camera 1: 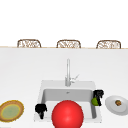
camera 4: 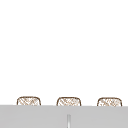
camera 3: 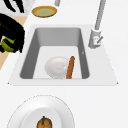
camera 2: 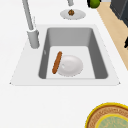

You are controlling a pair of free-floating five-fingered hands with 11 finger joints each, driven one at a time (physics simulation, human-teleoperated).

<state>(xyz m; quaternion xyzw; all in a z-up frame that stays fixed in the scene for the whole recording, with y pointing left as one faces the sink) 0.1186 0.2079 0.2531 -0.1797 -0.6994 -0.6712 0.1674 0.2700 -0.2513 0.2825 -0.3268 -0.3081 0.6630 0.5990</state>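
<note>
Right robot hand (camera 1: 98, 96) curled around a small round green fruit (camera 1: 94, 101) above the grey sink's (camera 1: 41, 86) right rim; left robot hand (camera 1: 41, 109) with fingers extended, holding nothing.

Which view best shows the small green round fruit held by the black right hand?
The right side view: the green fruit sits large there, wrapped by the right hand. The front view shows it small, at the sink's right rim. The left side view catches it cut off at the top edge.
</note>
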